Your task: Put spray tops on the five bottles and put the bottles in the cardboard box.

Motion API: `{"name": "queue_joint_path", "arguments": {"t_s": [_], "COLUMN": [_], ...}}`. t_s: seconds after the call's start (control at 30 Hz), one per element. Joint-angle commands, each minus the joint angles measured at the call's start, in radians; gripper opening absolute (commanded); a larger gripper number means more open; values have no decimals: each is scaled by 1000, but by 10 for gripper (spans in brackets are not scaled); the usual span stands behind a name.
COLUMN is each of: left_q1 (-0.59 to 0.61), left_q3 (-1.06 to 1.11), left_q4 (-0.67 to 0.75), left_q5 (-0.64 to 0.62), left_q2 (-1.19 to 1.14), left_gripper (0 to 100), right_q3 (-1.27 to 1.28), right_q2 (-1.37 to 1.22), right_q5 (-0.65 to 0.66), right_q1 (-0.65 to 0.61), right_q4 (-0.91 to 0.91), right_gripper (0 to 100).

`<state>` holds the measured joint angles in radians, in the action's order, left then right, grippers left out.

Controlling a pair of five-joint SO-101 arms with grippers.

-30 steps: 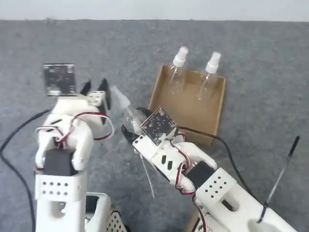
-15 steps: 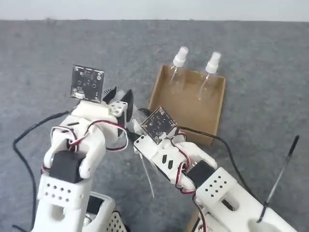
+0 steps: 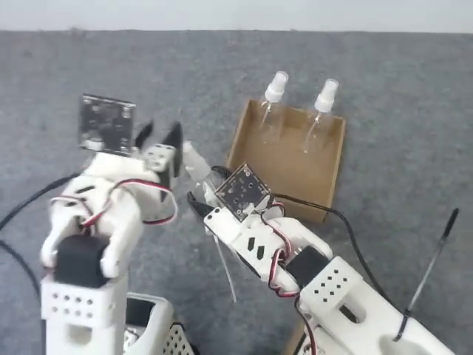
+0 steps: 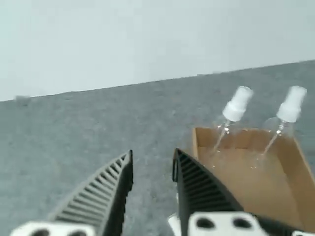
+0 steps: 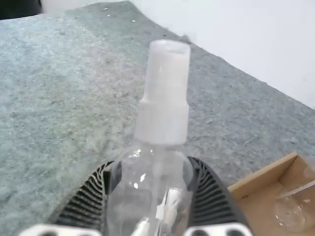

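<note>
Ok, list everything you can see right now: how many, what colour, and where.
Cardboard box: one, brown, open, on the table beside the right arm.
Boxed bottles: two, clear with white spray tops, upright at the box's far end.
Held bottle: one, clear with white spray top, just outside the box.
Thin tube: one, white, lying on the table by the right arm.
Thin stick: one, black, near the right arm's base.
Table: one, grey, fuzzy surface.
Left gripper: one, black fingers open, holding nothing, beside the held bottle.
Right gripper: one, black fingers shut on the held bottle.
</note>
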<state>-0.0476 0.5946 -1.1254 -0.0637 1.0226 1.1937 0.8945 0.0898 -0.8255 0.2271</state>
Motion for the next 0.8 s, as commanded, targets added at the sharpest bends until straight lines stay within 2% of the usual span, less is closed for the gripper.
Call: {"name": "queue_joint_path", "arguments": {"t_s": [0.0, 0.1, 0.23, 0.3, 0.5, 0.67, 0.77], "left_q1": [61, 61, 25, -5, -141, -173, -172], "left_q3": [-96, -42, 182, 297, 498, 613, 644], "left_q4": [-63, -97, -46, -9, 14, 129, 170], "left_q5": [6, 3, 9, 9, 3, 3, 2], "left_q2": [77, 181, 330, 387, 496, 508, 508], "left_gripper": [124, 124, 125, 144, 292, 305, 305], "right_q3": [-92, -160, -293, -384, -632, -789, -816], "right_q2": [2, -7, -79, -143, -321, -363, -329], "right_q5": [-3, -6, -8, -9, -12, -100, -104], "right_q1": [61, 136, 183, 188, 182, 177, 143], "right_q4": [-2, -2, 48, 96, 216, 395, 524], "right_gripper": [6, 6, 6, 6, 6, 6, 6]}}
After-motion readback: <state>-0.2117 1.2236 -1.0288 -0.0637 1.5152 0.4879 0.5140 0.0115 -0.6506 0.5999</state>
